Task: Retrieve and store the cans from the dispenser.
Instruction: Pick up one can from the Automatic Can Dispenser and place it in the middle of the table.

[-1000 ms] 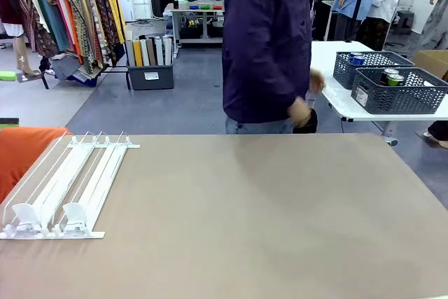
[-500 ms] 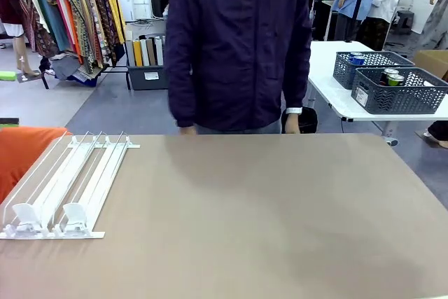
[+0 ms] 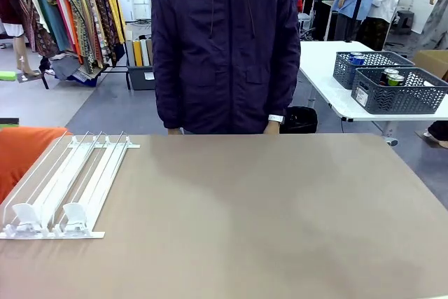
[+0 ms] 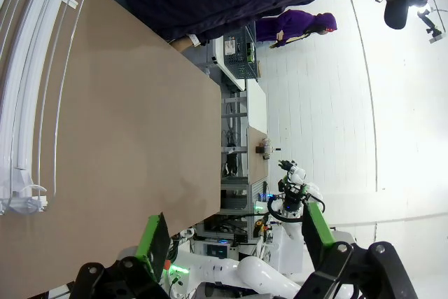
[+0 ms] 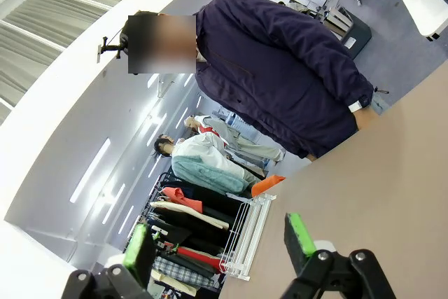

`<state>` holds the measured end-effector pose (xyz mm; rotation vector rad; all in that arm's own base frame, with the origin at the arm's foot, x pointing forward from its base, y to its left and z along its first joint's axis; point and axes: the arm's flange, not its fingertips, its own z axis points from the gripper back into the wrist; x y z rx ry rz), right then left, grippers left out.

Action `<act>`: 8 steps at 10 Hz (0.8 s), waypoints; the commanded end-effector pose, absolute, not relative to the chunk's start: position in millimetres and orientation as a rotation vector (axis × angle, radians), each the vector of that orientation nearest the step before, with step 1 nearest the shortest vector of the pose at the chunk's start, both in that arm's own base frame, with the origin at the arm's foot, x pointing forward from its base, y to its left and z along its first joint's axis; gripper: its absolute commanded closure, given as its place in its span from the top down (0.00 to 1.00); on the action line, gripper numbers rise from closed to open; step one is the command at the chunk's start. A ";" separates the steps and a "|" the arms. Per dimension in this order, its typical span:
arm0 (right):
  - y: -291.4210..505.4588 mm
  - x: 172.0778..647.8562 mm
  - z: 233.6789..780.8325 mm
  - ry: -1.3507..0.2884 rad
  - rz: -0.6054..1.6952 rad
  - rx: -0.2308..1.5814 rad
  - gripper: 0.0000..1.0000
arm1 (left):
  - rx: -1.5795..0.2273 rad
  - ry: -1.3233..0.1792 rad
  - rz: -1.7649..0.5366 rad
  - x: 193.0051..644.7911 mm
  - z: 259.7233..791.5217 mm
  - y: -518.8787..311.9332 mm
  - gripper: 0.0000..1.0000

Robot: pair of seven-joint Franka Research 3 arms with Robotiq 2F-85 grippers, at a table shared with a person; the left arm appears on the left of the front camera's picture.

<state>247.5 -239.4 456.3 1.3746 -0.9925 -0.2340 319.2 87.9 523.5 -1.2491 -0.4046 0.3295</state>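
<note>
Nearest to me, the left gripper (image 4: 234, 243) hangs above the table with its green-padded jaws spread wide and nothing between them. The right gripper (image 5: 220, 246) hangs in the air too, its jaws just as wide apart and holding nothing.

The tan tabletop (image 3: 266, 215) is bare across its middle and right side. At its left edge lies the dispenser (image 3: 66, 183), a flat white and clear rack of rail lanes running from the near left corner toward the far edge, with two small white pusher tabs (image 3: 49, 216) at its near end. I see no can in its lanes.

At the far edge stands a person in a dark hooded jacket (image 3: 225, 47), arms down, hands at the table's edge.

Beyond, to the right, a white side table (image 3: 329, 82) carries two dark mesh baskets (image 3: 395, 89), and the cans (image 3: 390, 76) stand inside them, silver tops showing.
</note>
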 end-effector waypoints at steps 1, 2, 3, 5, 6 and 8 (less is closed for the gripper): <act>-238.5 249.6 462.1 -1.008 -0.248 1.394 1.00 | -1.268 -0.419 0.320 320.5 523.6 86.9 1.00; -238.5 249.6 462.1 -1.008 -0.248 1.394 1.00 | -1.268 -0.419 0.320 320.5 523.6 86.9 1.00; -238.5 249.6 462.1 -1.008 -0.248 1.394 1.00 | -1.268 -0.419 0.320 320.5 523.6 86.9 1.00; -238.5 249.6 462.1 -1.008 -0.248 1.394 1.00 | -1.268 -0.419 0.320 320.5 523.6 86.9 1.00; -238.5 249.6 462.1 -1.008 -0.248 1.394 1.00 | -1.268 -0.419 0.320 320.5 523.6 86.9 1.00; -238.5 249.6 462.1 -1.008 -0.248 1.394 1.00 | -1.268 -0.419 0.320 320.5 523.6 86.9 1.00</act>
